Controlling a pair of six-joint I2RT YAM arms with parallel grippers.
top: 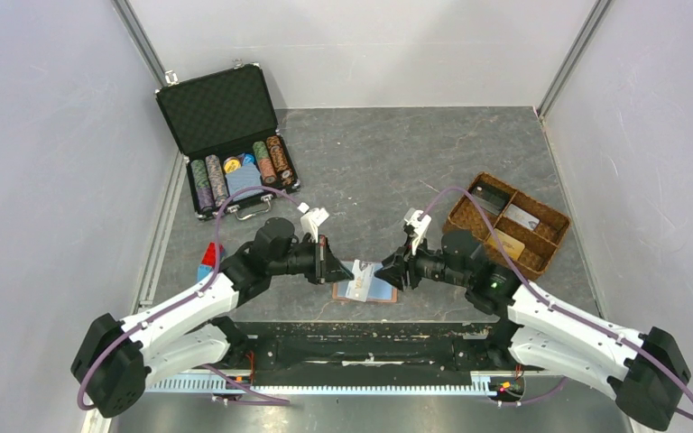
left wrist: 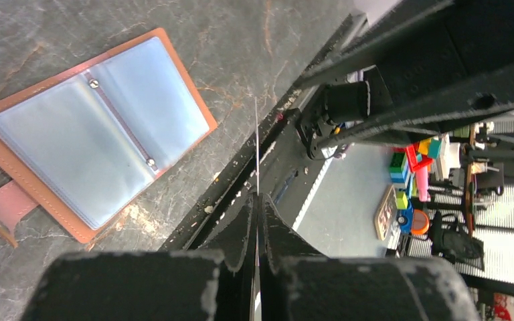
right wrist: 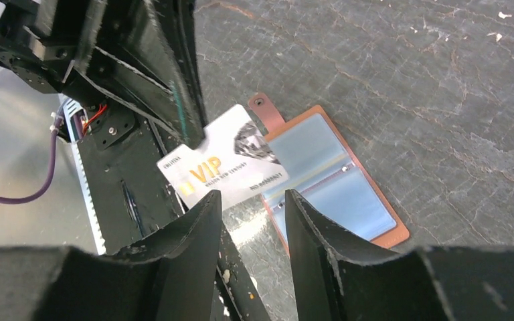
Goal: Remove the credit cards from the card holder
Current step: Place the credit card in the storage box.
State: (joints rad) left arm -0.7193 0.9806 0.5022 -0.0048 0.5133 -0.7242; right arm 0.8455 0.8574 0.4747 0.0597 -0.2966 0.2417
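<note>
At lower centre, the left pincer pinched a white VIP card over the open card holder; the right pincer was partly open.

**Where Things Lie on the Counter**

The card holder lies open and flat on the counter, close to the near edge and between the two arms. The left tool sits just left of it and the right tool just right, tips facing each other. A credit card hangs over the holder, pinched in the left tool (edge-on from that wrist). The chip case stands open in the far left corner, poker chips in its near half. The woven tray sits on the right, behind the right arm, with cards in its compartments.
</note>
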